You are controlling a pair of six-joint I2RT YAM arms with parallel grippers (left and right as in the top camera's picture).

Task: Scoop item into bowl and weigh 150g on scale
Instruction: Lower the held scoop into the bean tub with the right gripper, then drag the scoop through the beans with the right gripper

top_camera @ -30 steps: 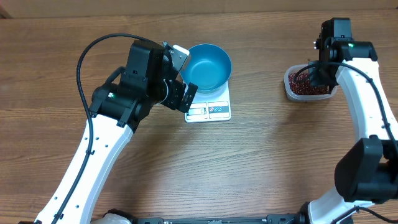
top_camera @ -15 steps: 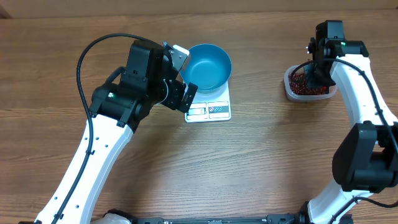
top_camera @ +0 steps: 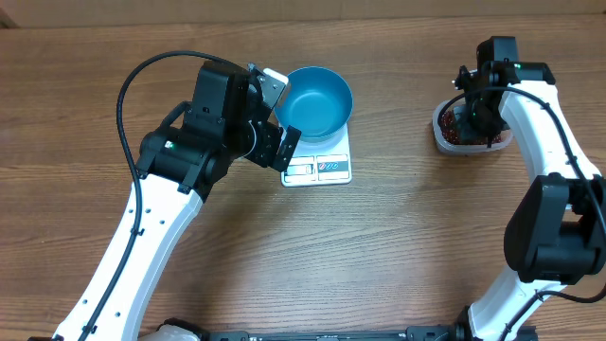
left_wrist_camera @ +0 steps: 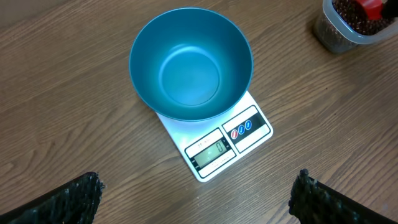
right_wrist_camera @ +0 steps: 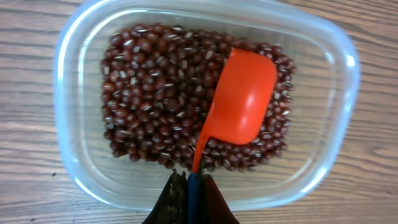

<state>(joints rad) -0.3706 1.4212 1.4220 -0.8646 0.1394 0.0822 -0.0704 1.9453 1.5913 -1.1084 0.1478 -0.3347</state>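
The blue bowl [top_camera: 317,99] stands empty on the white scale [top_camera: 322,169]. From the left wrist view I see the bowl [left_wrist_camera: 191,62] and the scale [left_wrist_camera: 217,149] ahead of my open left gripper [left_wrist_camera: 199,202], whose fingers hold nothing. That gripper [top_camera: 281,116] hovers just left of the bowl. My right gripper [right_wrist_camera: 191,190] is shut on the handle of an orange scoop [right_wrist_camera: 242,106]. The scoop's cup lies on the red-brown beans [right_wrist_camera: 155,93] in a clear plastic tub [right_wrist_camera: 68,112]. Overhead, the right gripper [top_camera: 471,112] is above the tub [top_camera: 440,133].
Bare wooden table lies between the scale and the tub, and in front of both. The tub of beans [left_wrist_camera: 354,15] shows at the top right corner of the left wrist view. A black cable loops above the left arm [top_camera: 142,76].
The right wrist has shifted slightly left and turned over the tub, with the scoop still held. The left arm, the bowl and the scale have not moved.
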